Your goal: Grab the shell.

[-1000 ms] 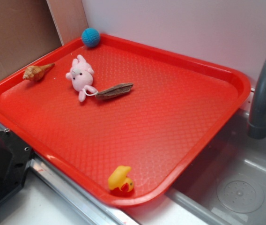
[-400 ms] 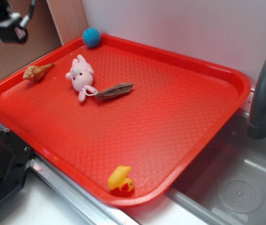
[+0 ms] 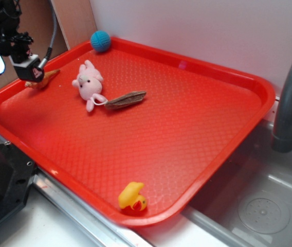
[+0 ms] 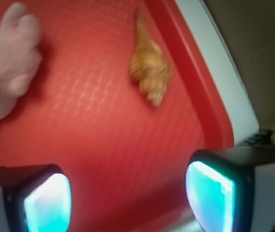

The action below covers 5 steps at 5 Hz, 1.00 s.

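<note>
- The gripper [image 3: 10,64] hides part of the shell [image 3: 44,78] in the exterior view.
- Tray [image 3: 197,149] holds shell by its left rim, plush [image 3: 88,82], leaf piece [image 3: 126,99], ball [image 3: 100,40], duck [image 3: 132,197].
- Fingers [image 4: 210,193] spread wide, holding nothing.

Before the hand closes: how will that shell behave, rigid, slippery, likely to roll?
The shell looks hard and ridged, so probably rigid with some grip. Its tapered cone shape suggests it may pivot or squirt out if pinched off-centre. It lies close to the tray rim, so a push could jam it there.
</note>
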Each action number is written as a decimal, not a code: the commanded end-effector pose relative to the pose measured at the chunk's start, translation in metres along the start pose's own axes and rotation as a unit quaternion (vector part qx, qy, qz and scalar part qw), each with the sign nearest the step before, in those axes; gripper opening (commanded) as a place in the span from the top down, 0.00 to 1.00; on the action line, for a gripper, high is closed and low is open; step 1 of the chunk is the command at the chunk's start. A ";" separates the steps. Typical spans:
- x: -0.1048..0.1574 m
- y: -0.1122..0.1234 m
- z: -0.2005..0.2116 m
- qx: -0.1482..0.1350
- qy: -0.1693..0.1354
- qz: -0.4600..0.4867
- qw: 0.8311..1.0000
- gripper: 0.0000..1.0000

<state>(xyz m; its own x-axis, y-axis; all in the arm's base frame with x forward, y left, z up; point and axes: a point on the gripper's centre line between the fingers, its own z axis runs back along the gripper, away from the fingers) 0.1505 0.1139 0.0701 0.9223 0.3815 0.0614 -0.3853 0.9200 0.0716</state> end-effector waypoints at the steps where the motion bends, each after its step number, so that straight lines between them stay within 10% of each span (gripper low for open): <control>1: 0.024 0.010 -0.043 0.003 -0.007 -0.037 0.999 0.00; 4: 0.040 0.009 -0.040 0.017 -0.037 -0.053 0.998 0.10; 5: 0.040 0.010 -0.041 0.015 -0.041 -0.050 0.998 1.00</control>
<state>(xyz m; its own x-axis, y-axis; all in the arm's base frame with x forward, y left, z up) 0.1833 0.1381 0.0230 0.9546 0.2825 0.0951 -0.2920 0.9503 0.1080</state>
